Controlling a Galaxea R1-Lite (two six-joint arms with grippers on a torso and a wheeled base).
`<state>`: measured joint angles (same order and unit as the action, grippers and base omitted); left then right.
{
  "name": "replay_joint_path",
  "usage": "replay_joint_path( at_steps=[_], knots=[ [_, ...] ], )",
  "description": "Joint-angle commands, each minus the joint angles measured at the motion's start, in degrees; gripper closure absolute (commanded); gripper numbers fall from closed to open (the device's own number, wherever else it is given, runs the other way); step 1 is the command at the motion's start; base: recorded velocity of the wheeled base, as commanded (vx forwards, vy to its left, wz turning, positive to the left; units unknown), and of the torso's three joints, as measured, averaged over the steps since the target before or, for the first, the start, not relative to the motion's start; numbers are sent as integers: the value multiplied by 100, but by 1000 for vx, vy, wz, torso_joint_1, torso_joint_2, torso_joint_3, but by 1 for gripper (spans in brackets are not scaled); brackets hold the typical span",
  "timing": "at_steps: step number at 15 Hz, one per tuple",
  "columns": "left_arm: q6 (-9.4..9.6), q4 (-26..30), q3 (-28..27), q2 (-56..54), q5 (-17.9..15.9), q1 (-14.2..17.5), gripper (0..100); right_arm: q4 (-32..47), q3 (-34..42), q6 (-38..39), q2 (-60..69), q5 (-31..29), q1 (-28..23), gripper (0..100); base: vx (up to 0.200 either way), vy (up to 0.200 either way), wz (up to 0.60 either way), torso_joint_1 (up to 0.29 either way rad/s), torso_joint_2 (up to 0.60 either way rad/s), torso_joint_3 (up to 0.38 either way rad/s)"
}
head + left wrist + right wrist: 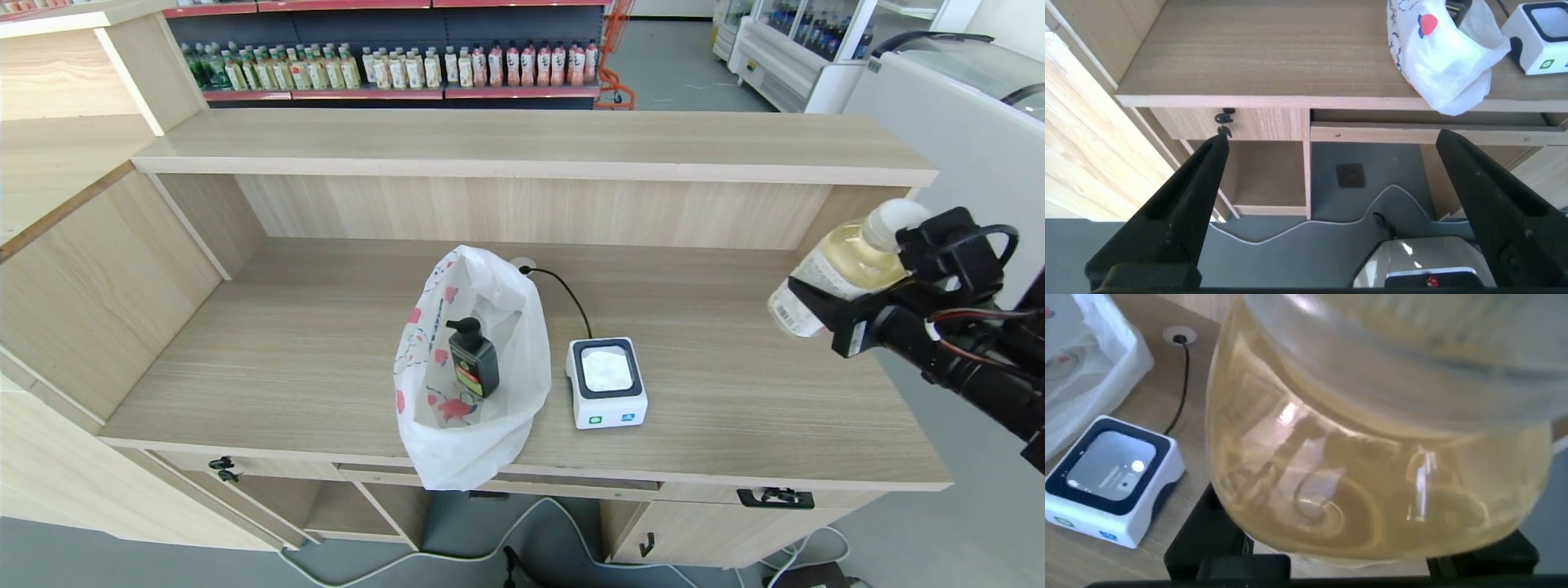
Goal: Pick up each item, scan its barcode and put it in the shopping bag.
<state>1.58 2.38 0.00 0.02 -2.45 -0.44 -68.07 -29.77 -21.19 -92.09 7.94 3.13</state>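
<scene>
1. Firstly, the left gripper (1335, 143) is raised in front of the counter (735, 392). Its two dark fingers (1176, 212) are spread wide apart with nothing between them.
2. On the counter, near the front edge and about the middle of its width, stands the shopping bag (522, 343). It is white plastic with red prints, its mouth gapes upward, and its lower part bulges over the counter's front edge.
3. Inside the bag a black pump bottle (475, 359) stands roughly upright, with its pump head toward 12 o'clock.
4. At 3 o'clock of the bag, just beside it, sits the scanner (606, 382), a small white box with a dark-framed window facing up.
5. A black cable (567, 298) runs from the scanner's back toward 11 o'clock, to a round hole in the counter top behind the bag.
6. At 2 o'clock of the scanner and well apart from it, a clear bottle (841, 269) of pale yellow liquid is held in the air by the counter's right end. It is tilted, with the white cap toward 2 o'clock and the labelled base toward 8 o'clock.
7. The right gripper (873, 282) is clamped around that bottle's body.
</scene>
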Motion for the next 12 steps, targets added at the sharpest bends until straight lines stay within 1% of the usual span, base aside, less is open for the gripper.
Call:
replay_joint_path(
  at_steps=[1, 2, 4, 6, 7, 8, 9, 11, 12],
  knots=[
    [0, 0, 0, -2, -1, 0, 0, 259, 138, 9, 525, -504, -647, 100, 0, 0, 0, 0, 0, 0],
    [0, 0, 0, -2, -1, 0, 0, 382, 138, 9, 569, -715, -726, 100, 0, 0, 0, 0, 0, 0],
    [0, 0, 0, -2, -1, 0, 0, 330, 182, 9, 692, -881, -788, 100, 0, 0, 0, 0, 0, 0],
    [0, 0, 0, -2, -1, 0, 0, 303, 208, 53, 736, -864, -770, 100, 0, 0, 0, 0, 0, 0],
    [0, 0, 0, -2, -1, 0, 0, 321, 252, 396, 736, -750, -718, 100, 0, 0, 0, 0, 0, 0],
    [0, 0, 0, -2, -1, 0, 0, 312, 261, 1003, 736, -504, -489, 100, 0, 0, 0, 0, 0, 0],
    [0, 0, 0, -2, -1, 0, 0, 312, 261, 1424, 736, -381, -313, 100, 0, 0, 0, 0, 0, 0],
    [0, 0, 0, -2, -1, 0, 0, 374, 235, 1811, 719, -249, -67, 100, 0, 0, 0, 0, 0, 0],
    [0, 0, 0, -2, -1, 0, 0, 365, 252, 2031, 780, -152, 196, 100, 0, 0, 0, 0, 0, 0]
  ],
)
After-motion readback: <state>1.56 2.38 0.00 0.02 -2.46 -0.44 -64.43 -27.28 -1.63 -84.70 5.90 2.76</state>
